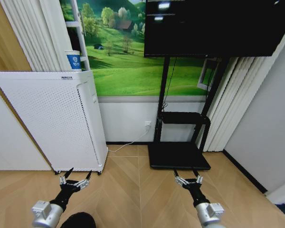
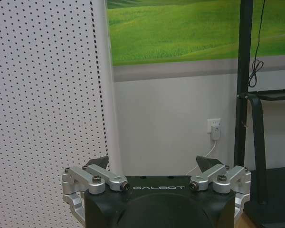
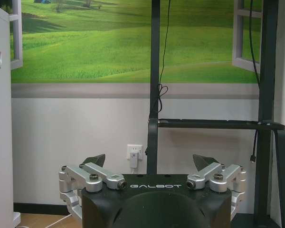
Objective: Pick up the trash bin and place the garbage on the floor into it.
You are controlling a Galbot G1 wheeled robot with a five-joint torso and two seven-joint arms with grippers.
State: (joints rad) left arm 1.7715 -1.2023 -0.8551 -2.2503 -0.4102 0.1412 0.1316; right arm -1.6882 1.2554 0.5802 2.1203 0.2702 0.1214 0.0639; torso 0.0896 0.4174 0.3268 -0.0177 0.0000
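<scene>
Jaws spread on my left gripper (image 1: 75, 180) and right gripper (image 1: 188, 178), both empty above light herringbone wood floor (image 1: 133, 190); risk: clipping white perforated appliance (image 1: 52, 118) just beside left.

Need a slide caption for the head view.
Both open grippers, left and right, held low over the floor, facing a white perforated appliance and TV stand.

We are in a furnished indoor room: herringbone wood floor (image 1: 133, 190), green meadow wall mural (image 1: 118, 57), white pleated curtains (image 1: 28, 33), a dark screen (image 1: 218, 26) on a black stand (image 1: 180, 154), and a white perforated appliance (image 1: 52, 118).
</scene>
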